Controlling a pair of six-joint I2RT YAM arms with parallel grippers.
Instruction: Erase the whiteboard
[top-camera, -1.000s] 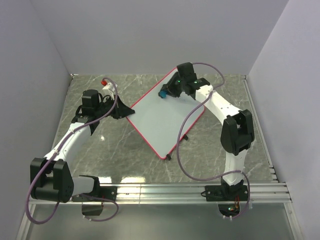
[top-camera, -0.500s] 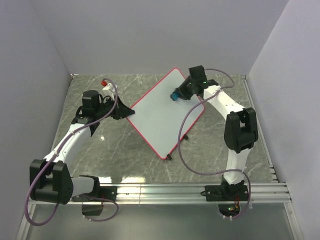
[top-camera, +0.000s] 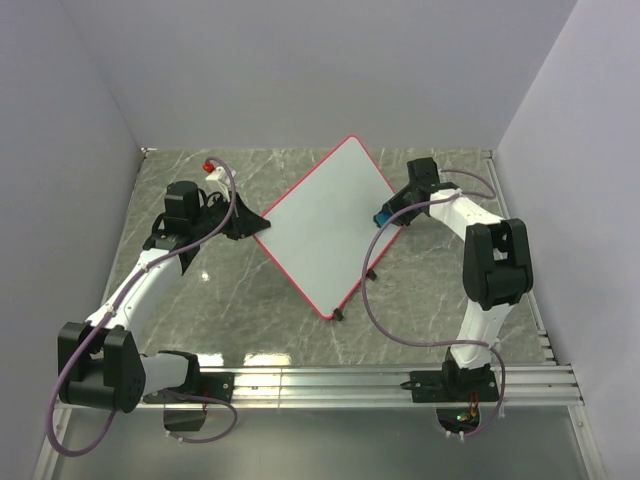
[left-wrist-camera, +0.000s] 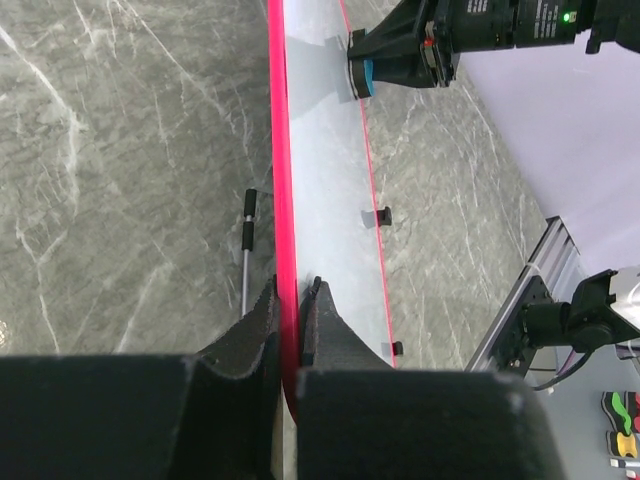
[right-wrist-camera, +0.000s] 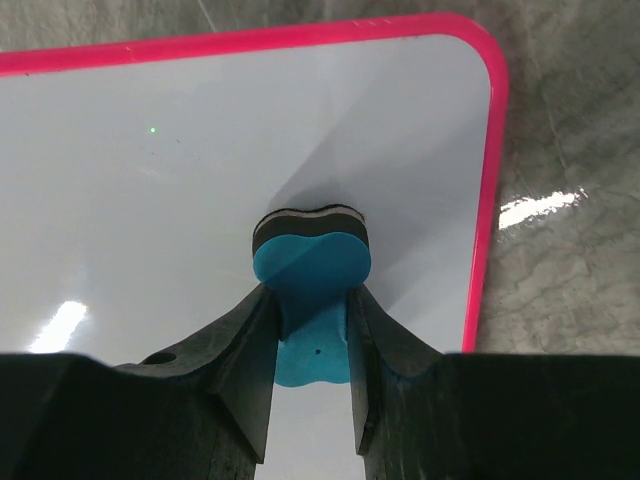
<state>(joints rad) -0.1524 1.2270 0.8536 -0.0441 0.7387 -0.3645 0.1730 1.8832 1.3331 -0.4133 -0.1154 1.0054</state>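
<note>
Whiteboard (top-camera: 325, 225) lies mid-table (top-camera: 220, 295), turned diamond-wise, with a red-pink frame and a plain white face. Two black feet (top-camera: 337, 315) are on its near-right edge.

Left gripper (top-camera: 243, 221) is at the board's left corner, fingers closed on the frame. In the left wrist view the red edge is pinched between both pads (left-wrist-camera: 258, 325), board seen edge-on. A thin grey-black rod (left-wrist-camera: 247, 240) lies on the marble just beside that edge.

Right gripper (top-camera: 388, 216) is at the board's right corner, fingers clamped tight on the blue eraser (right-wrist-camera: 311, 262). The eraser's dark felt side presses on the white face just inside the rounded corner.

A red-tipped white object (top-camera: 210, 165) is mounted on the left gripper, near the board's left corner
</note>
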